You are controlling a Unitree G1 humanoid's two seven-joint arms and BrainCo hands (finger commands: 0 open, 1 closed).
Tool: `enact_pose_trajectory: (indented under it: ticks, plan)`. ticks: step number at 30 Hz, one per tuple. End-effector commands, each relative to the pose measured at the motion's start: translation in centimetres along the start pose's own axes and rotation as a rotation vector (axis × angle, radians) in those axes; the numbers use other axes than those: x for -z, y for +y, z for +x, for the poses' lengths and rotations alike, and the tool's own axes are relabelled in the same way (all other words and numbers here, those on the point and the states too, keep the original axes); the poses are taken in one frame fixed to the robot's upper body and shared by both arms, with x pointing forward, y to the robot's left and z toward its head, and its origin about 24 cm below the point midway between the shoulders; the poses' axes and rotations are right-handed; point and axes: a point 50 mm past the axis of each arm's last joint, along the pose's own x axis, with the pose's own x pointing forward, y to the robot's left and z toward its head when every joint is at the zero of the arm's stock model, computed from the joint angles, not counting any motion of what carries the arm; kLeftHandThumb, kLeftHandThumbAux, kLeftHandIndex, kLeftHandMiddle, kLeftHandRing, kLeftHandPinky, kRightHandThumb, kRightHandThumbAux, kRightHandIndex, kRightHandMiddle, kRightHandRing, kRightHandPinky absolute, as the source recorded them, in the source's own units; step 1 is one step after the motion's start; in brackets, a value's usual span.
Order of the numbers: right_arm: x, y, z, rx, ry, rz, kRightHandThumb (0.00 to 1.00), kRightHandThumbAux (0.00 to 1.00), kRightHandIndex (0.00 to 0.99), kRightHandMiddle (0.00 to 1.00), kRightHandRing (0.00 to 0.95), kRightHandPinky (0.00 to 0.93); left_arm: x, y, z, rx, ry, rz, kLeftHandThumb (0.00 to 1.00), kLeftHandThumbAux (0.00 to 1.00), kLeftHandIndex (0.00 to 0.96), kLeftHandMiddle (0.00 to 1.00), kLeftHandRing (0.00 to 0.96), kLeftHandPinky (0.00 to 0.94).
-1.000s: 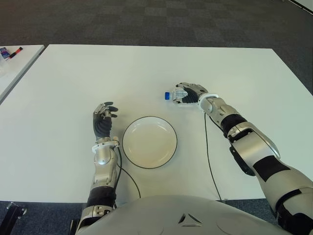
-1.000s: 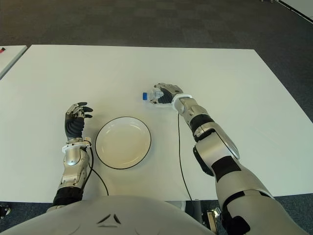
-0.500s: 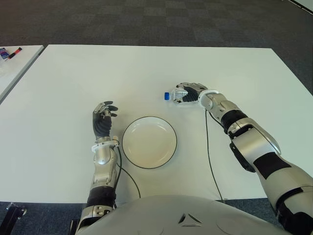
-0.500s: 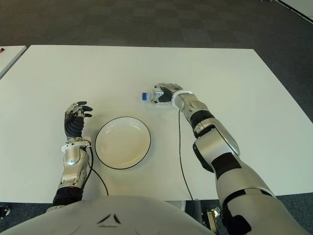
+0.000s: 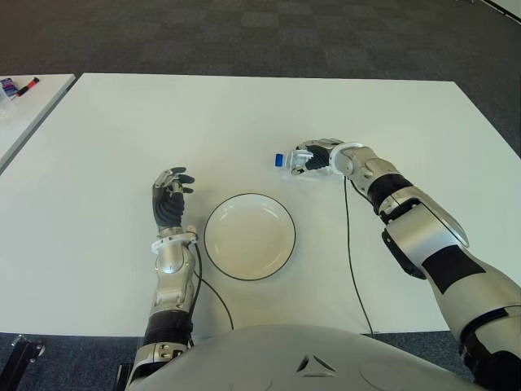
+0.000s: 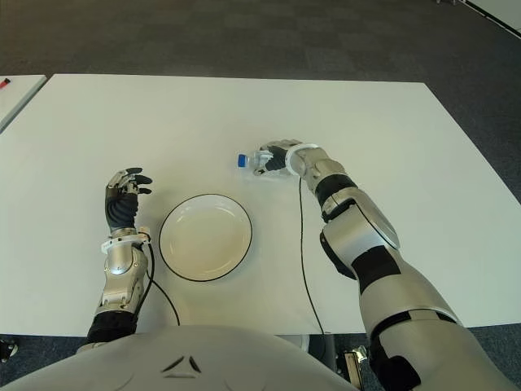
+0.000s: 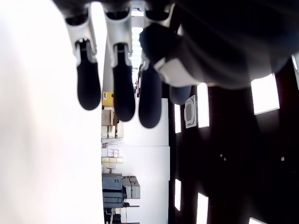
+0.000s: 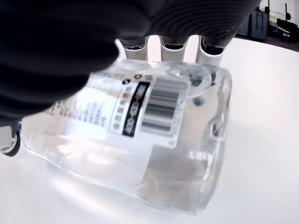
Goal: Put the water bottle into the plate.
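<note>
A clear water bottle with a blue cap lies on its side on the white table, a little beyond and to the right of the plate. My right hand covers it from above. Its fingers curl down the bottle's far side, shut on it. The white plate with a dark rim sits near the table's front edge with nothing in it. My left hand stands upright just left of the plate, fingers relaxed and holding nothing.
A black cable runs from my right wrist across the table to its front edge, right of the plate. Another cable loops by my left forearm. A second table with markers adjoins on the far left.
My right wrist has swung away from me and the hand has turned further over the bottle. The bottle has stayed in place. The left hand has hardly moved.
</note>
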Motion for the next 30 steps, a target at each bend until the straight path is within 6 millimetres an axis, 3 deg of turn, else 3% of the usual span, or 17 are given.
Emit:
enact_pose_trajectory:
  ticks: [1, 21, 30]
  plan:
    - [0.1, -0.6, 0.0, -0.013, 0.012, -0.031, 0.531, 0.321, 0.0, 0.0, 0.162, 0.377, 0.3, -0.3, -0.4, -0.009, 0.032, -0.014, 0.946, 0.654, 0.386, 0.526, 0.479, 0.522]
    - [0.0, -1.5, 0.0, -0.039, 0.008, -0.074, 0.57, 0.338, 0.0, 0.0, 0.168, 0.432, 0.2, -0.3, -0.4, -0.016, 0.021, -0.03, 0.946, 0.655, 0.382, 0.526, 0.482, 0.506]
    - [-0.1, -1.9, -0.1, -0.078, 0.003, -0.088, 0.589, 0.349, 0.0, 0.003, 0.163, 0.397, 0.1, -0.3, -0.4, -0.021, 0.018, -0.031, 0.946, 0.654, 0.383, 0.526, 0.48, 0.495]
